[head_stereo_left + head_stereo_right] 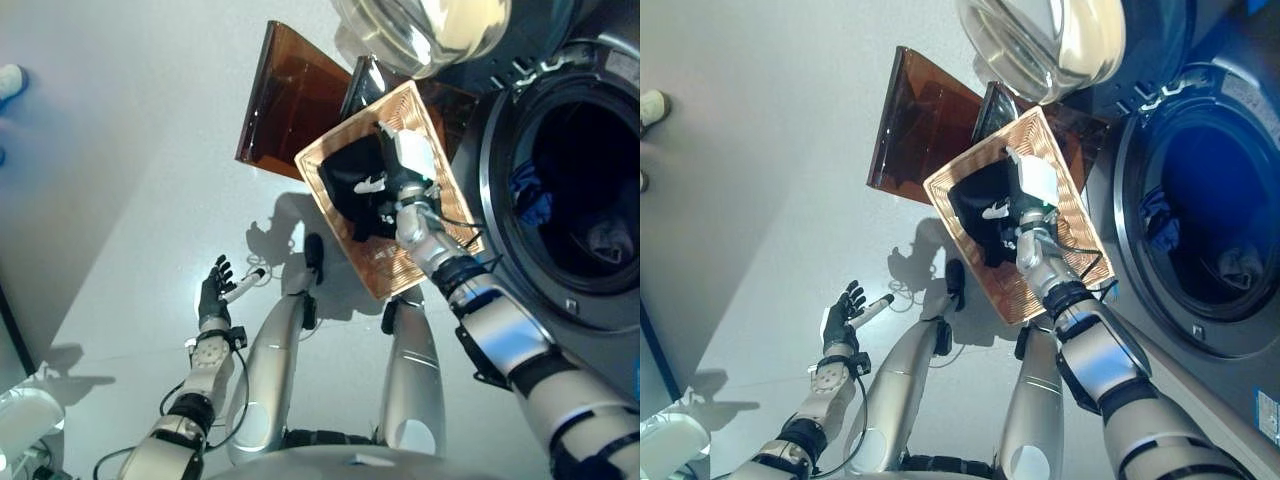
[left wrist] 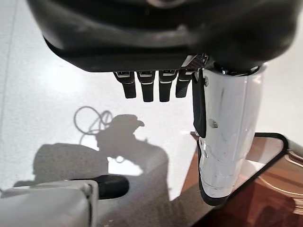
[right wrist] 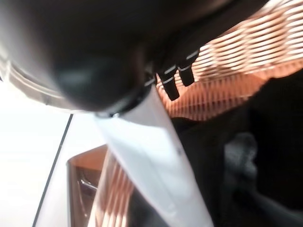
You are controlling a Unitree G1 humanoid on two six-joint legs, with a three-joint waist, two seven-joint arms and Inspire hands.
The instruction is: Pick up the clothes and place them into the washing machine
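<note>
**One garment left in the basket, some laundry already in the drum**

Two stages of the job were readable. Inside the washing machine [image 1: 560, 190], whose door [image 1: 425, 30] stood swung open, a blue cloth [image 1: 528, 195] and a greyish cloth [image 1: 610, 240] lay in the drum, so part of the load was judged done. A black garment [image 1: 350, 185] was bunched in the amber ribbed basket [image 1: 345, 150] on a brown see-through stand just beside the machine's front. That piece was still to be lifted and carried across to the opening. Part of the stand showed behind the basket; no clothing could be made out there.

Right hand [image 1: 398, 160]: down in the amber basket, on top of the black garment. In the right wrist view its short dark fingertips [image 3: 171, 87] pointed at the basket's ribbing with dark cloth beside them. Whether the fingers had closed round any fabric could not be told from either the head views or the wrist view.

Left hand [image 1: 215, 290]: well apart from the basket, low over bare floor, fingers spread and straight, touching nothing. Its wrist view showed mostly floor past the fingertips [image 2: 147, 87].
</note>
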